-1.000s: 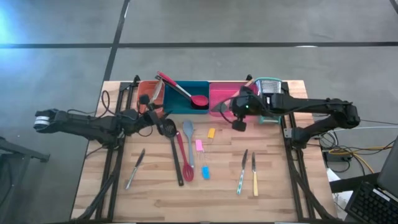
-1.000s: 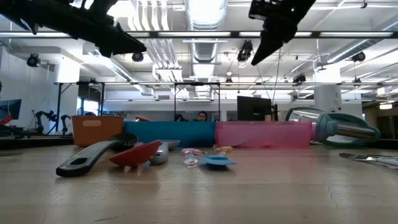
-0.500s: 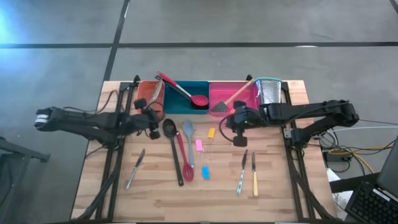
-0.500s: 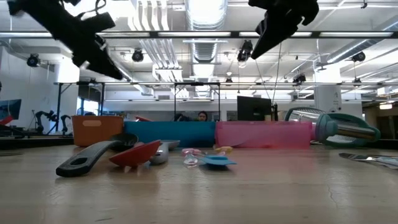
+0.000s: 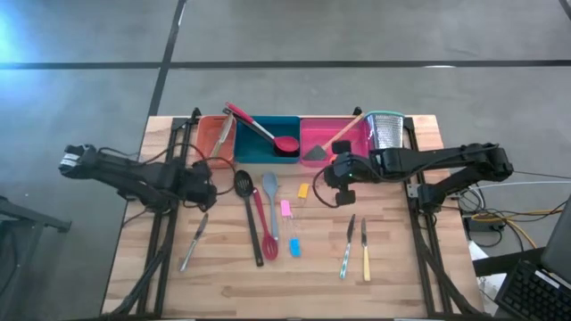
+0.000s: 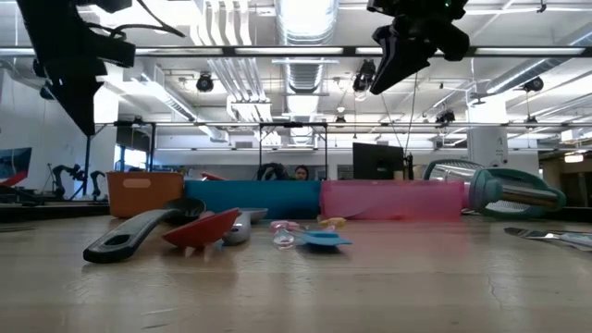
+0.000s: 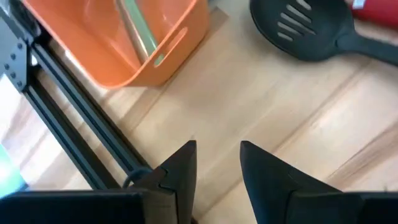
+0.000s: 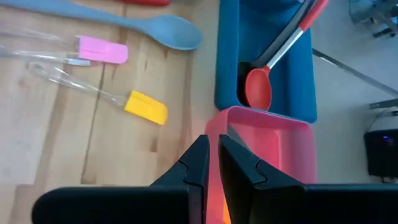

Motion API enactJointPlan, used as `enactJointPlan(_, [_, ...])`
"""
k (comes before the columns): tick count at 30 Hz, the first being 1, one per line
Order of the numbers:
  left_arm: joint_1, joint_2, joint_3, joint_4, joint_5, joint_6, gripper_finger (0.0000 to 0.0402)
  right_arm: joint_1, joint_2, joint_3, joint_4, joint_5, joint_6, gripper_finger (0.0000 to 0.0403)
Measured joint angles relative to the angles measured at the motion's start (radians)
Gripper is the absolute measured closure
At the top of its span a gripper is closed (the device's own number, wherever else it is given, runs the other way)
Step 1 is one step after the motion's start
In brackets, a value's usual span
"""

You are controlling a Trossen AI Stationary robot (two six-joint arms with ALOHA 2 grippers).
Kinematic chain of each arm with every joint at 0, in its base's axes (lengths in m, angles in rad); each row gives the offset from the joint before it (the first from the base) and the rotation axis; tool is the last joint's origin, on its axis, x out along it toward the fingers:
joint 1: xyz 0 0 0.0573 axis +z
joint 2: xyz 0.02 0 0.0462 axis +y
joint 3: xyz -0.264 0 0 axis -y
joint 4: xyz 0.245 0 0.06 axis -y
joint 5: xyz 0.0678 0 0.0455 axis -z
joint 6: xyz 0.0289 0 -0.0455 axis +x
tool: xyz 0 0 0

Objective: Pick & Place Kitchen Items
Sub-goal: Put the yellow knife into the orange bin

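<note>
**Table state: both arms raised above the utensil layout**

The pale wooden slatted table (image 5: 232, 276) stands on a grey floor; an industrial room lies beyond.

1. Trays: the orange rectangular plastic tray (image 7: 134, 46) lies just ahead of the left gripper (image 7: 214, 165). The teal tray (image 8: 273, 56) and pink tray (image 8: 264, 155) lie ahead of the right gripper (image 8: 212, 155).
2. Left gripper: empty, fingers narrowly parted, above bare wood. The black slotted spatula (image 7: 323, 34) lies near, to one side.
3. Right gripper: fingers nearly together, holding nothing. The red-headed spoon (image 8: 261, 84) rests in the teal tray; the small yellow tool (image 8: 146, 107) lies beside.
</note>
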Motion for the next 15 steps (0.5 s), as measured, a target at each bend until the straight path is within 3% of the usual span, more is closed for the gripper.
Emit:
enactJointPlan(10, [0.0, 0.066, 0.0, 0.017, -0.001, 0.071, 0.028, 0.0, 0.0, 0.0, 0.018, 0.006, 0.1, 0.0374])
enactJointPlan(15, [0.0, 0.084, 0.0, 0.023, -0.001, 0.072, 0.0278, 0.0, 0.0, 0.0, 0.023, 0.006, 0.223, 0.0374])
